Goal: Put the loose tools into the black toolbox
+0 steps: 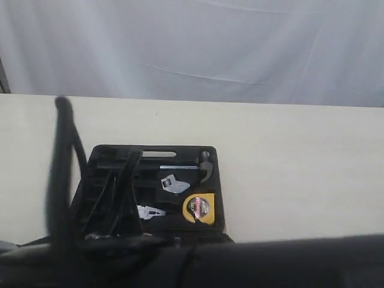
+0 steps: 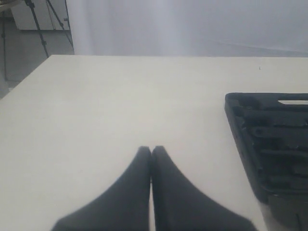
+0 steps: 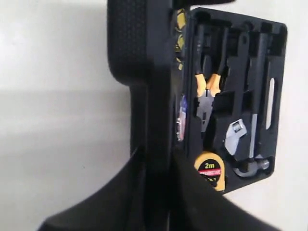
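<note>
While the right pincer (image 3: 156, 154) clamps one half's edge of the large black moulded-plastic toolbox (image 3: 280, 72), orange-handled pliers (image 3: 207, 91) and a yellow round tape measure (image 3: 211, 169) lie in its other half; the left pincer (image 2: 151, 151), closed, hangs beside it.

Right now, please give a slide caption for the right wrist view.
Right pincer clasps toolbox lid; pliers, tape measure, hammer sit inside.

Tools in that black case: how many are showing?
4 clearly: pliers mid-tray, hammer along the handle-slot edge, wrench beside its head, tape measure in a corner. More may hide behind the lid.
</note>
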You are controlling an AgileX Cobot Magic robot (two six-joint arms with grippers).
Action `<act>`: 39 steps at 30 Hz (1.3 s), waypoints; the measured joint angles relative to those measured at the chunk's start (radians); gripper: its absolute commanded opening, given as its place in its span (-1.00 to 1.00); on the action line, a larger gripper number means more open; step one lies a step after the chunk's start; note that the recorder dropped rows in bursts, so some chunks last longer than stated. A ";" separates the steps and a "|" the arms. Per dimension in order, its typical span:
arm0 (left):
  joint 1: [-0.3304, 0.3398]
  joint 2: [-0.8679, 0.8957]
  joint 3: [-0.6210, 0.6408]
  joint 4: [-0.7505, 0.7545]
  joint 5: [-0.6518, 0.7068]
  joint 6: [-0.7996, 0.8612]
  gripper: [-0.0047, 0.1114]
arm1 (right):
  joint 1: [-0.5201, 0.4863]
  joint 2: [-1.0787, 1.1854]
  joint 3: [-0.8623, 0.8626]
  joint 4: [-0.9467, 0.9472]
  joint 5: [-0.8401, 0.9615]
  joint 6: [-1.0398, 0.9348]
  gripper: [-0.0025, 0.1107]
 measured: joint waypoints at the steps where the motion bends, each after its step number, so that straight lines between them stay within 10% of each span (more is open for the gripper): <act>1: 0.000 0.000 0.000 0.000 0.000 0.000 -0.92 | -0.002 -0.005 -0.006 0.000 0.011 -0.005 -0.96; 14: 0.000 0.000 0.000 0.000 0.000 0.000 -0.92 | -0.251 -0.009 -0.177 0.169 -0.009 -0.187 -0.96; 28: 0.000 0.000 0.000 0.000 0.000 0.000 -0.92 | -1.035 0.330 -0.543 1.214 0.052 -0.818 -0.96; 36: 0.000 0.000 0.000 0.000 0.000 0.000 -0.92 | -1.116 0.570 -0.561 1.010 -0.166 -0.821 -0.93; 39: 0.000 0.000 0.000 0.000 0.000 0.000 -0.92 | -1.114 0.632 -0.559 0.856 -0.191 -0.727 -0.42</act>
